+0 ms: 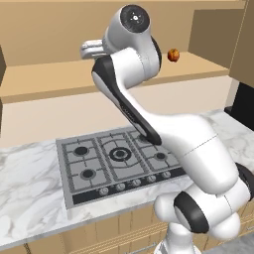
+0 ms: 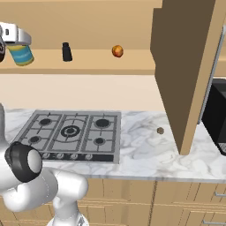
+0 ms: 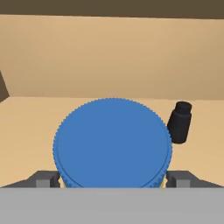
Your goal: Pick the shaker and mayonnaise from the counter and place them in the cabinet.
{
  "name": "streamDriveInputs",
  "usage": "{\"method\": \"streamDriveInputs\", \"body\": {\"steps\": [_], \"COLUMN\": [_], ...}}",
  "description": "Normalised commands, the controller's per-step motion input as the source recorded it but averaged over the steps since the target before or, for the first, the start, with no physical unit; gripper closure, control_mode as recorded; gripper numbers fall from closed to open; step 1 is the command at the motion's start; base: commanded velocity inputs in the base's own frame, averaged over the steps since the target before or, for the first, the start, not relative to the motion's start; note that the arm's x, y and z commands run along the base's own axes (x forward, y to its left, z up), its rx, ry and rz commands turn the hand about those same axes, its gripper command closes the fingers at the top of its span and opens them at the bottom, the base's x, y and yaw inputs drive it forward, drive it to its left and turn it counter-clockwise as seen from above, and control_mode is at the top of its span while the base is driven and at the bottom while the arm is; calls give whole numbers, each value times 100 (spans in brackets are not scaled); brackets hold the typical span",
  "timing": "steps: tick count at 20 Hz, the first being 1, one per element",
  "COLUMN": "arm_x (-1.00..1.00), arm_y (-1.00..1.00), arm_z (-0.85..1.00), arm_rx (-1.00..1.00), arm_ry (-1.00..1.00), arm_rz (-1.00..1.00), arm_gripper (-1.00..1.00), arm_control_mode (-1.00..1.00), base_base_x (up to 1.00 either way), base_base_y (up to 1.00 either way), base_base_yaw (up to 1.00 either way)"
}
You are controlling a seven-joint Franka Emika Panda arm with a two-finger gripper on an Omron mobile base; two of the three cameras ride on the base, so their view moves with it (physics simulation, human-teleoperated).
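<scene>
Mayonnaise [image 2: 21,54]: squat jar, blue lid, yellow and teal label, tilted in the gripper at the shelf of the cabinet [image 2: 132,66], toward its left end in the right base view. Gripper [image 3: 113,177] sits directly over the lid, jaws spread wide with one finger tip [image 3: 43,178] flanking each side of the jar; whether the pads touch the jar cannot be told, so grip or release is a judgement, and the jar looks still held.

Shaker [image 2: 66,51]: small dark bottle, upright on the same shelf, just beside the jar and apart from it.

Risks, judged:
- Withdrawal with a finger dragging the lid could tip or slide the jar toward the shelf edge.
- A sideways swing of the hand could knock the shaker, which stands close.
- Tall open door [image 2: 185,75] hangs far from the arm's path back.

Other stock: round orange-red fruit [image 2: 117,50] further along the shelf, well apart from both.

Surface and room: white marble counter [image 2: 145,150] below, grey gas hob [image 2: 70,134] set in it, a small brown item [image 2: 160,130] lying on the marble, light wood fronts under the counter.
</scene>
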Motion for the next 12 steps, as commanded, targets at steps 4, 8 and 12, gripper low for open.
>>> {"method": "streamDriveInputs", "body": {"steps": [4, 8, 12], "arm_x": [36, 41, 42], "arm_y": [0, 0, 0], "arm_z": [0, 0, 0], "arm_rx": [0, 0, 0], "arm_ry": [0, 0, -1], "arm_rz": [0, 0, 0], "arm_gripper": [100, 100, 100], "arm_control_mode": [-100, -100, -100], "base_base_x": [0, 0, 0], "base_base_y": [0, 0, 0], "base_base_yaw": [0, 0, 0]}}
